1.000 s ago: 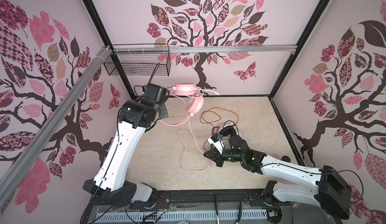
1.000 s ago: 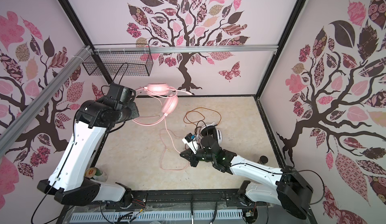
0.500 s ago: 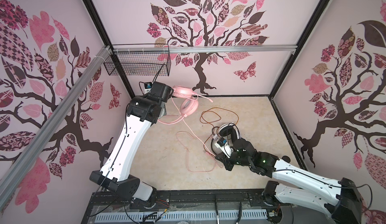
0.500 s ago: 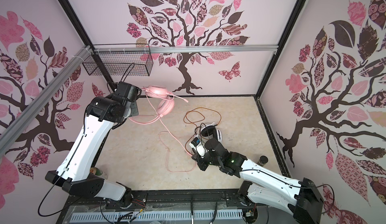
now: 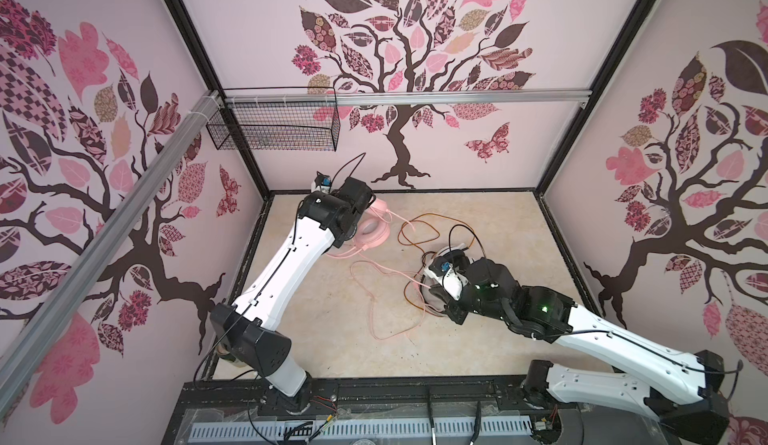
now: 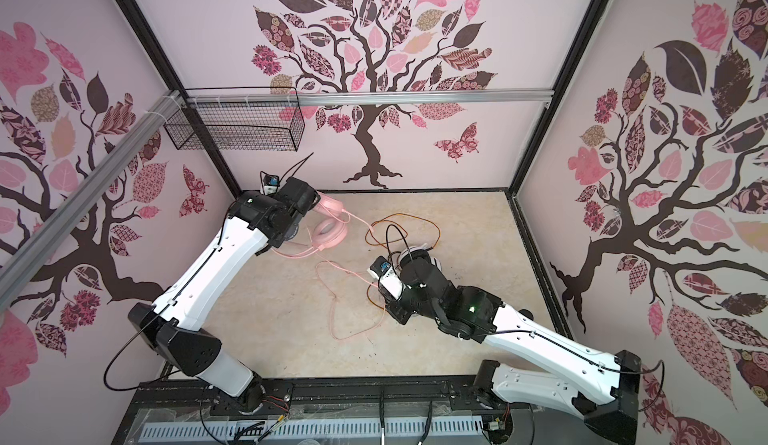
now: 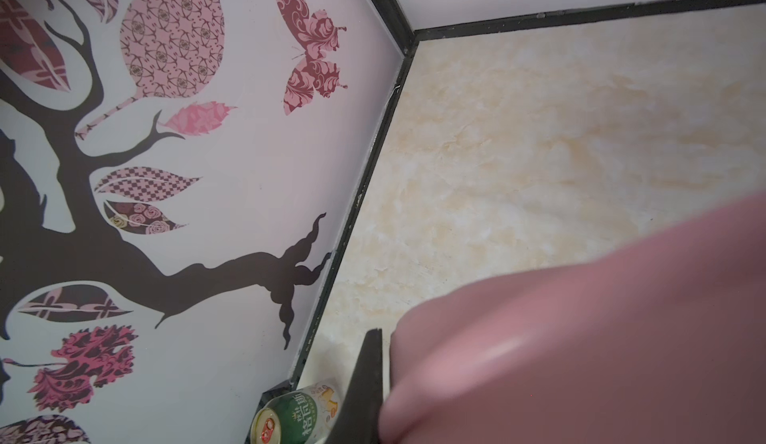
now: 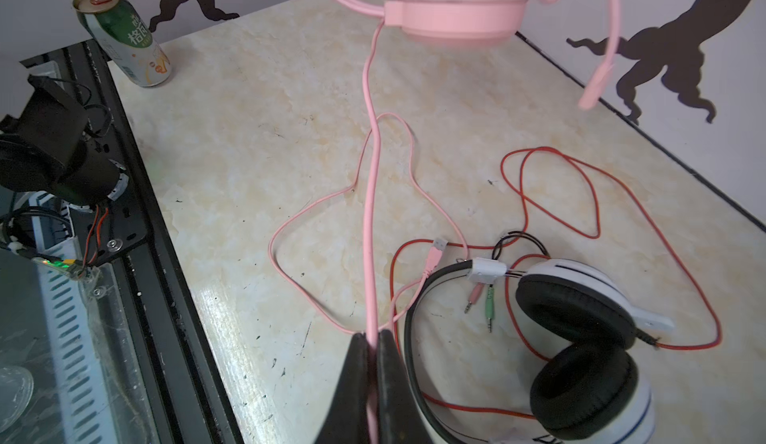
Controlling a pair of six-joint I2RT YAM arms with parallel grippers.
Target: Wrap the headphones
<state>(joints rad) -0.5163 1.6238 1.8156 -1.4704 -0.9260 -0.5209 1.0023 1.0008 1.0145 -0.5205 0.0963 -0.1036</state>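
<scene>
Right now the left pincer (image 7: 383, 375) is shut tight on the pink headphones (image 5: 374, 231) and holds them near the back left corner of the counter (image 5: 332, 339). The right pincer (image 8: 373, 359) is pinched shut on the pink cable (image 8: 370, 214). Just beside it, the white-and-black headphones (image 8: 580, 338) lie on the counter among loops of red cable (image 8: 597, 197). A wire basket (image 5: 274, 131) hangs on the back wall. A green can (image 8: 124, 40) stands in the front left corner; I cannot tell what is inside it.

Left arm (image 5: 291, 264) more outstretched, over pink headset (image 5: 376, 233).
</scene>
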